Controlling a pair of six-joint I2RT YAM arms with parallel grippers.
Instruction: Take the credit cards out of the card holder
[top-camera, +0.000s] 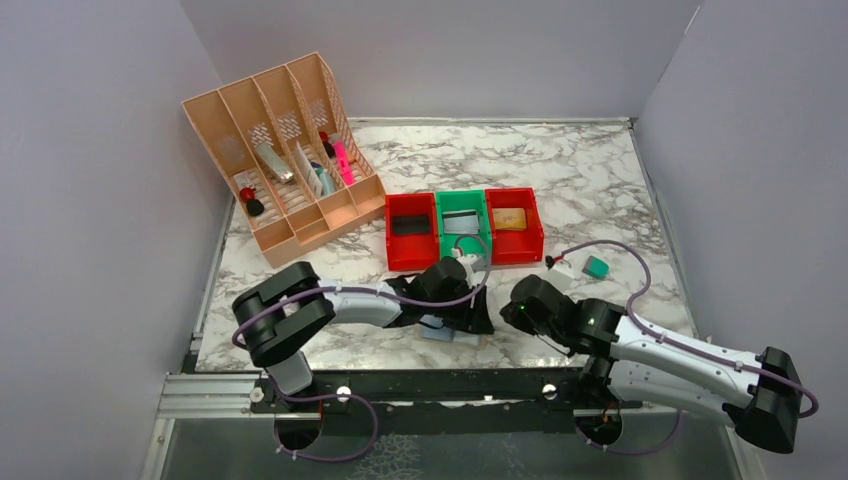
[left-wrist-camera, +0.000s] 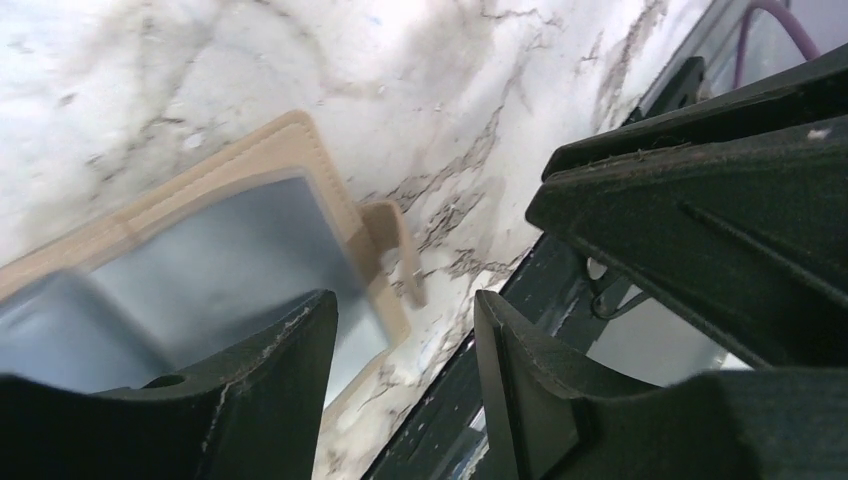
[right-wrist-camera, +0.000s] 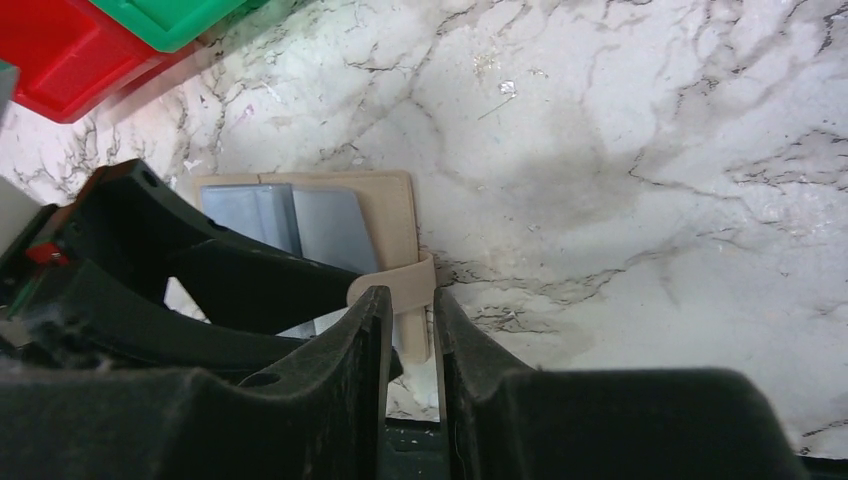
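With the card holder (right-wrist-camera: 330, 215) open at the tabletop's (right-wrist-camera: 650, 150) near edge, my spread left claw (left-wrist-camera: 402, 320) is closing on the holder's strap while my right claw (right-wrist-camera: 410, 300), narrowed but part open, hovers above and to the right of the holder.

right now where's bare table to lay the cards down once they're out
Widest bare marble: back right, behind the green bin and red bins, out to the right wall. A smaller patch lies between the desk organizer and the left arm. Crowded: near edge around the card holder, and by the teal block.
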